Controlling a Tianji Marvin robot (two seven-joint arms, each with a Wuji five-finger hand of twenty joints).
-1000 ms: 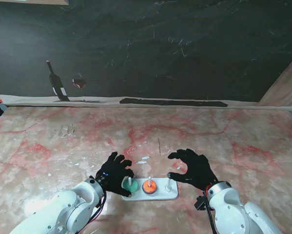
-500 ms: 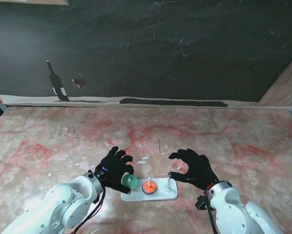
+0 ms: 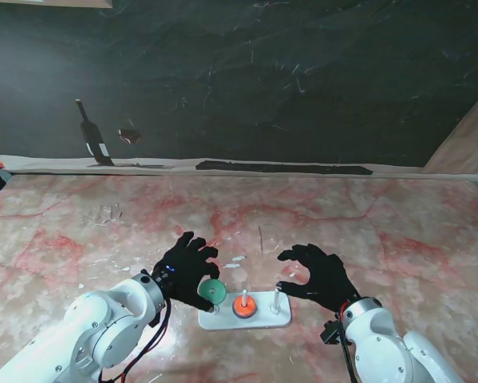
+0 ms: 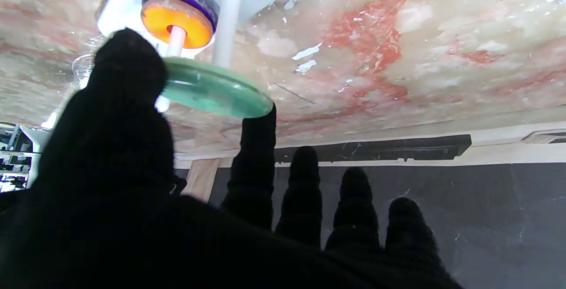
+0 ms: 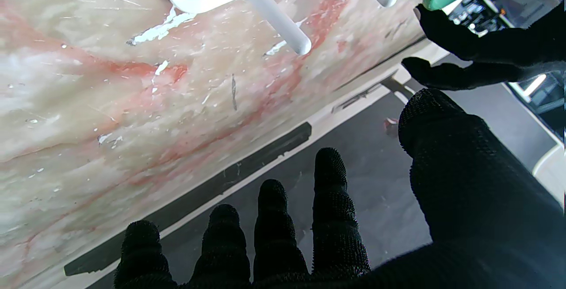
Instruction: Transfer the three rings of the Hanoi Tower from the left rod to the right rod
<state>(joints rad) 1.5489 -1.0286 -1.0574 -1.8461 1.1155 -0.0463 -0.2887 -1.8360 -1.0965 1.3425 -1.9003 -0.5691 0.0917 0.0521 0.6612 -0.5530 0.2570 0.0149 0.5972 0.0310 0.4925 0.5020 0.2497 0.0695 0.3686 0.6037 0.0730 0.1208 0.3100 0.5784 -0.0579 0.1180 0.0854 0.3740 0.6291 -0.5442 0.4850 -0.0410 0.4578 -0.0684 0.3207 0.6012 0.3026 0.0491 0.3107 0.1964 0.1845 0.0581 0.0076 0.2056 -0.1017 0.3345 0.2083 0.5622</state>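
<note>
One flat green plastic ring [image 3: 212, 289] is pinched in the left hand [image 3: 187, 270], off the left rod. Orange-on-blue rings [image 3: 243, 304] occupy the middle rod. Right hand [image 3: 318, 276] hovers spread, empty; right rod [image 3: 275, 299] bare.

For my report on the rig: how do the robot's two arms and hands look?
Both arms are glossy white with rounded segments. Each ends in a five-fingered hand in a black textured glove: left hand, right hand. Dark and red cables hang beside the left forearm; a red-edged wrist ring shows on the right.

Base [image 3: 254, 320] on table [image 3: 398, 231], near me, between left hand [image 3: 187, 270] and right hand [image 3: 318, 275]; three rods; ring [image 3: 243, 304] on middle rod [image 3: 244, 294]; another ring [image 3: 212, 289] over left rod.
</note>
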